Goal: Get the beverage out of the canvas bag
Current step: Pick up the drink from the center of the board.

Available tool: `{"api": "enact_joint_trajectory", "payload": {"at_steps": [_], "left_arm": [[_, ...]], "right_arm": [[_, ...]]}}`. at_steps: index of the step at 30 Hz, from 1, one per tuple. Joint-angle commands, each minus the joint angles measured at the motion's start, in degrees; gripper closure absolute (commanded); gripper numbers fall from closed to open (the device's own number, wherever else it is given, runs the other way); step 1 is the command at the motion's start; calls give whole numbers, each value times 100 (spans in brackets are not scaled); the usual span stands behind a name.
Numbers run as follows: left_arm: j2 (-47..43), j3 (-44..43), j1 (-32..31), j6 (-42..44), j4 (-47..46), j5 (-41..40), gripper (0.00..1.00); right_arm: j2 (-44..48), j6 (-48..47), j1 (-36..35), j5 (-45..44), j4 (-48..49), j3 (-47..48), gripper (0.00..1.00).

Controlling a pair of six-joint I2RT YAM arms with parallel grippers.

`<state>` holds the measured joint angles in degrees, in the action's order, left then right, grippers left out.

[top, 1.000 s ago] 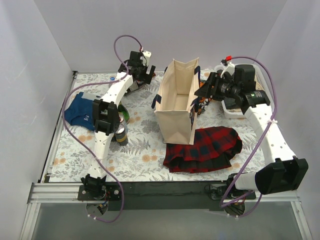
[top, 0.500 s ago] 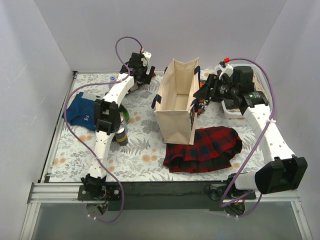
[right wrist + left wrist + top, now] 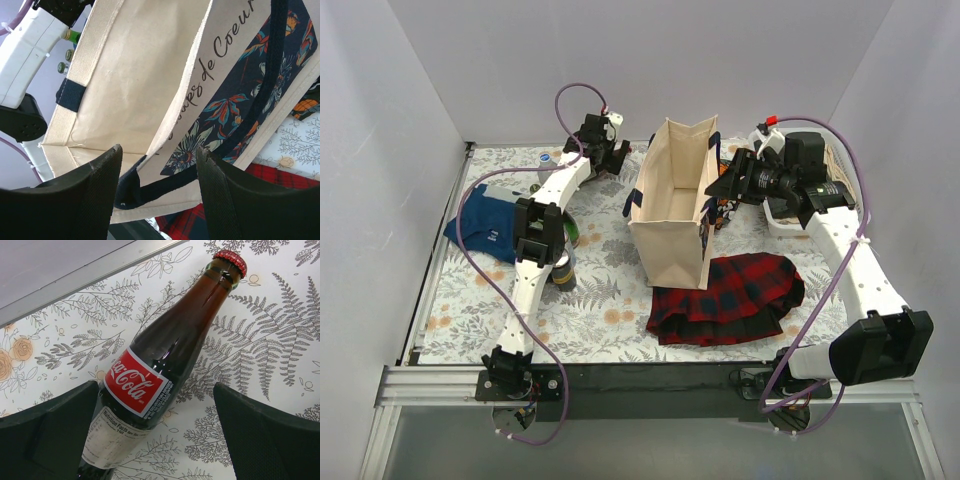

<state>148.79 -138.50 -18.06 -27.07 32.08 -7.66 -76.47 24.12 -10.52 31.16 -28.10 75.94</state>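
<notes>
The canvas bag [image 3: 672, 205] stands upright mid-table, cream with navy straps. The right wrist view shows its inside wall [image 3: 135, 70] and floral-printed outer side. My right gripper [image 3: 728, 185] [image 3: 159, 150] is open, with its fingers on either side of the bag's right rim and a navy strap [image 3: 200, 172]. A glass Coca-Cola bottle [image 3: 165, 355] with a red cap lies on the floral tablecloth at the back left. My left gripper [image 3: 604, 150] [image 3: 155, 390] is open above it, with the bottle's lower body between the fingers.
A red plaid cloth [image 3: 730, 292] lies in front of the bag. A blue cloth [image 3: 480, 225] lies at the left. Bottles [image 3: 563, 262] stand beside the left arm. A white basket [image 3: 788, 218] sits at the right under the right arm. White walls enclose the table.
My left gripper has moved down toward the table. The right arm and the bag have hardly moved.
</notes>
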Motion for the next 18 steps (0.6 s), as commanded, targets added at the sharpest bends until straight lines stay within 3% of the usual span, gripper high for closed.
{"api": "enact_joint_trajectory", "payload": {"at_steps": [1, 18], "left_arm": [[-105, -117, 49, 0, -8, 81, 2], [115, -11, 57, -26, -79, 291, 2]], "right_arm": [[-52, 58, -11, 154, 287, -62, 34], [-167, 110, -11, 373, 375, -106, 34]]}}
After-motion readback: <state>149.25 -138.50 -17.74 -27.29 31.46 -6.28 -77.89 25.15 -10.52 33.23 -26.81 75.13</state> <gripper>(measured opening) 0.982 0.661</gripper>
